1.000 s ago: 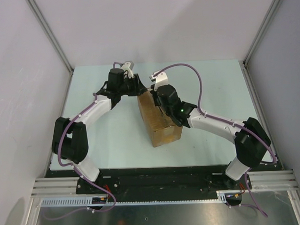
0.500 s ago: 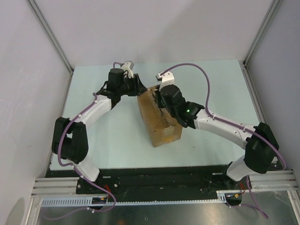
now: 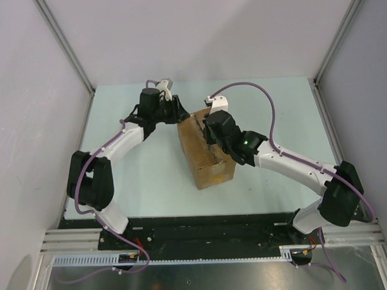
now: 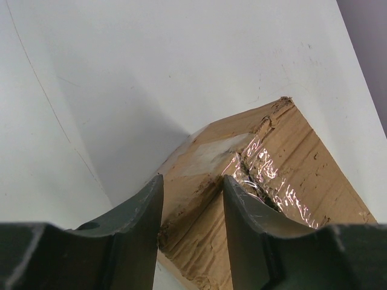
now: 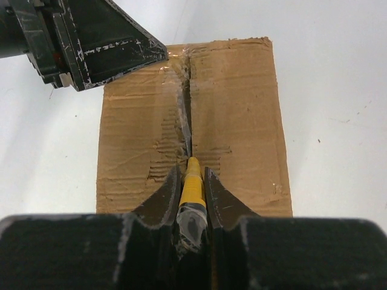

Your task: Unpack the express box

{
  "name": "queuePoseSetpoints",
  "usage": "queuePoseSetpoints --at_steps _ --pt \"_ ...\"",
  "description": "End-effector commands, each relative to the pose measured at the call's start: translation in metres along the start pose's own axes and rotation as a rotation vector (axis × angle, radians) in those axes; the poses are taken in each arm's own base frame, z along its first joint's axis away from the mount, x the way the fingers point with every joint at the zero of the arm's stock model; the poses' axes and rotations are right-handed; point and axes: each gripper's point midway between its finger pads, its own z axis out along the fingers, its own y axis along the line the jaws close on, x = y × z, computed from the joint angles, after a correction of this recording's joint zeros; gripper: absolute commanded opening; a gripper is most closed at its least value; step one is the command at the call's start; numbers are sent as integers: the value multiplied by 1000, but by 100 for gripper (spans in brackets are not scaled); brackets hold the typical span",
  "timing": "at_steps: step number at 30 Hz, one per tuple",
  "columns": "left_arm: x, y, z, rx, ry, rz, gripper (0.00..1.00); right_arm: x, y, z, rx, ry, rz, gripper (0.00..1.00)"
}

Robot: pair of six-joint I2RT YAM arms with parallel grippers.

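Note:
The express box (image 3: pixel 210 166) is a brown cardboard carton standing mid-table, its taped centre seam partly slit. My right gripper (image 3: pixel 212 137) hangs over its top, shut on a yellow utility knife (image 5: pixel 192 187). The knife's blade (image 5: pixel 187 142) sits in the seam of the box (image 5: pixel 242 121). My left gripper (image 3: pixel 180 115) is at the far left corner. In the left wrist view its fingers (image 4: pixel 145 211) straddle that corner of the box (image 4: pixel 296 157), one against the side wall and one at the seam. The left gripper (image 5: pixel 115 42) also shows in the right wrist view.
The pale table (image 3: pixel 137 172) is enclosed by white walls on the left, back and right, with metal posts (image 3: pixel 63 41) at the far corners. The arms' bases sit on a black rail (image 3: pixel 203 230) at the near edge.
My right arm has stretched out and its gripper, with the knife, has slid a little along the seam toward the near end. The left gripper and the box have not moved.

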Motion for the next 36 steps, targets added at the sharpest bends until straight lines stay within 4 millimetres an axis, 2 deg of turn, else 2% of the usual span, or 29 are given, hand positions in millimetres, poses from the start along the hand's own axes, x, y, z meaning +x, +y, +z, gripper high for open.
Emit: queuePoseSetpoints --at_steps 1,14,20,28,36 --pt "45 34 7 -140 132 -51 46 4 -10 -25 51 83 37 0" --pt "53 40 6 -167 142 -65 46 7 -12 -57 42 112 19 0" --pt "54 43 5 -181 143 -71 46 18 -21 -69 86 153 38 0" --pt "56 45 5 -199 144 -93 46 16 -13 -90 51 146 70 0" --pt "60 49 7 -222 147 -125 45 23 -16 -105 74 161 63 0"
